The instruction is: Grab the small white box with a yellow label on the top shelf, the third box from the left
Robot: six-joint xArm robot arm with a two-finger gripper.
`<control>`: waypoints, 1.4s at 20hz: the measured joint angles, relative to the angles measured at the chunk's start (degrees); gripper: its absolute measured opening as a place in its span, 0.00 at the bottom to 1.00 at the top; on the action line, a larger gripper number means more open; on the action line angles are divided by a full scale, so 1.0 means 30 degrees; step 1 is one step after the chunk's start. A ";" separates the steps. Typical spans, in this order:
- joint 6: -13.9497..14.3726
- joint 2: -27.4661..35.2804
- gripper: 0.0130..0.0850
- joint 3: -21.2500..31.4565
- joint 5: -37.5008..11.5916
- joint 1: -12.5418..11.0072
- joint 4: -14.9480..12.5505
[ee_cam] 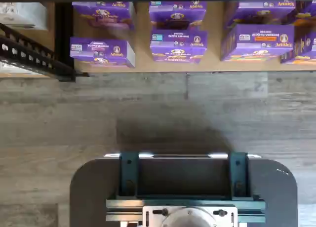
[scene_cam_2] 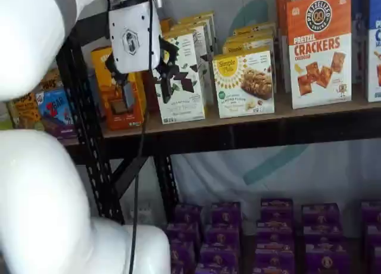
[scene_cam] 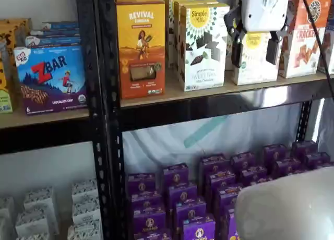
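The small white box with the yellow sunburst label stands on the top shelf [scene_cam: 209, 93] in both shelf views [scene_cam: 255, 75] [scene_cam_2: 244, 83]. It sits between a taller white box with chocolate squares [scene_cam: 202, 47] and an orange-and-white cracker box [scene_cam: 302, 36]. My gripper [scene_cam: 254, 61] hangs in front of the shelf, open, with a plain gap between its black fingers [scene_cam: 236, 49] and nothing in them. In a shelf view it overlaps the small white box. In a shelf view the gripper [scene_cam_2: 143, 86] lies left of that box, so it is still out in front of it.
An orange Revival box [scene_cam: 141, 47] stands left of the chocolate box. Black uprights [scene_cam: 102, 115] divide the bays; a blue ZBar box [scene_cam: 52, 78] stands in the left one. Several purple boxes [ee_cam: 177, 39] fill the low shelf. The wrist view shows grey floor and the dark mount [ee_cam: 182, 187].
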 joint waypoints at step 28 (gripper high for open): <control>-0.7556 0.2785 1.00 0.0384 -0.7186 -0.7627 0.0728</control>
